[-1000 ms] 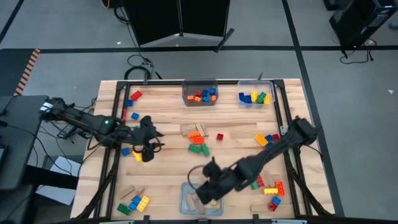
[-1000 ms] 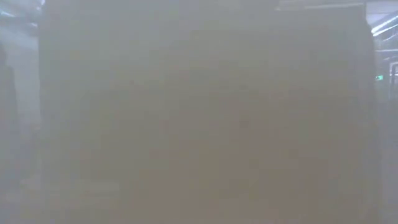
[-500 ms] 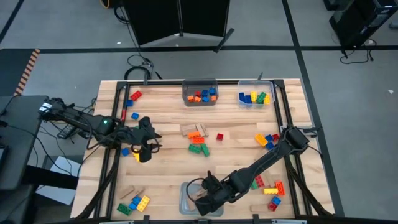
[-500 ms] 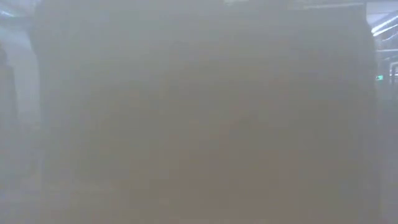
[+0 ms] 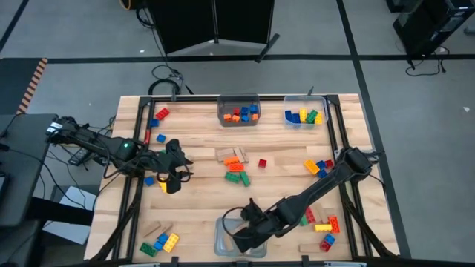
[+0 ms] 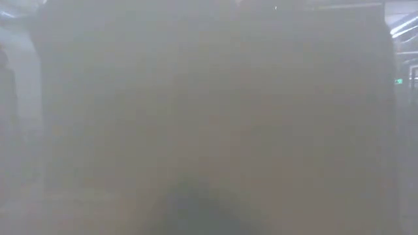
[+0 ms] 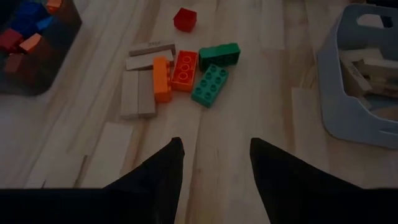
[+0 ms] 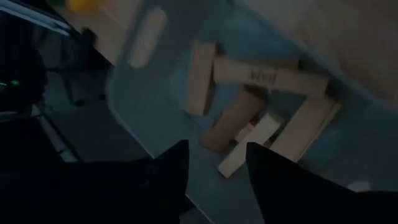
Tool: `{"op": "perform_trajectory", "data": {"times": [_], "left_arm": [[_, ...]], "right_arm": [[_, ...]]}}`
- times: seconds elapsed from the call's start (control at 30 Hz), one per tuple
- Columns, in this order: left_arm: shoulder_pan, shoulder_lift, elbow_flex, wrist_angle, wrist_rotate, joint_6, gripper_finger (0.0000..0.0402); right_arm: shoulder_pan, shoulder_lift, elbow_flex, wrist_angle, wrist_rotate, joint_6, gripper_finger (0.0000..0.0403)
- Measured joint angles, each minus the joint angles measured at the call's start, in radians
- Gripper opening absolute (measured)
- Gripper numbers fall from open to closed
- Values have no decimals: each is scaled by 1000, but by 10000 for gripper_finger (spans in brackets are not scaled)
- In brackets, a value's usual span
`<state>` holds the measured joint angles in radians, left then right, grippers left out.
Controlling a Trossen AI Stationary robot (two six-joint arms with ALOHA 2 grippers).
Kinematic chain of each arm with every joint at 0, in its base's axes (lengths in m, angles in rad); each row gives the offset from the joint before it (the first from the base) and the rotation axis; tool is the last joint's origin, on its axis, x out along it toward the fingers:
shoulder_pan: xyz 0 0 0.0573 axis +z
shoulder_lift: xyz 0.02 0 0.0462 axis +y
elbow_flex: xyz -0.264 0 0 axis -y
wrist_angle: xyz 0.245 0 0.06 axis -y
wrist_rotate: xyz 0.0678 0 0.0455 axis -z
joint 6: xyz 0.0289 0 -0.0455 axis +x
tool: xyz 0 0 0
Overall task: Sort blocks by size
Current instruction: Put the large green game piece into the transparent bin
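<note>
Blocks lie scattered over the wooden table [image 5: 200, 208]. A group of tan wooden blocks with orange, red and green bricks [image 5: 236, 167] [image 7: 180, 68] lies mid-table. My left gripper [image 5: 177, 174] [image 7: 214, 146] hovers open over bare wood left of that group, with nothing between its fingers. My right gripper [image 5: 237, 239] [image 8: 214, 149] is open above a clear bin [image 5: 220, 245] at the near edge. Several tan wooden blocks [image 8: 261, 74] lie criss-cross on the bin's floor, none of them between the fingers.
Two clear bins stand at the far edge, one with orange, blue and red bricks [image 5: 238, 113], one with blue, yellow and green bricks [image 5: 304, 116]. More bricks lie at the right [image 5: 319, 166], near right [image 5: 324, 226], near left [image 5: 159, 243] and far left [image 5: 158, 116]. The low view shows only haze.
My right gripper has gone toward the table's near edge and down, from the bin's far rim to over its inside.
</note>
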<state>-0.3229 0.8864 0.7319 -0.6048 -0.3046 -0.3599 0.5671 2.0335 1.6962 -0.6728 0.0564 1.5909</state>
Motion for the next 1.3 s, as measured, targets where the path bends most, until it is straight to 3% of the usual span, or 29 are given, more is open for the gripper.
{"op": "perform_trajectory", "data": {"times": [0.23, 0.57, 0.93, 1.3], "left_arm": [[0, 0, 0, 23, 1, 120, 192], [11, 76, 13, 97, 82, 74, 192], [130, 401, 190, 138, 118, 219, 192], [218, 763, 377, 140, 239, 411, 192]], "right_arm": [[14, -117, 0, -146, 194, -99, 169], [66, -322, -18, -528, 439, -83, 158], [108, -704, -420, -483, 496, -63, 158], [107, -1092, -792, -304, 488, -146, 156]]}}
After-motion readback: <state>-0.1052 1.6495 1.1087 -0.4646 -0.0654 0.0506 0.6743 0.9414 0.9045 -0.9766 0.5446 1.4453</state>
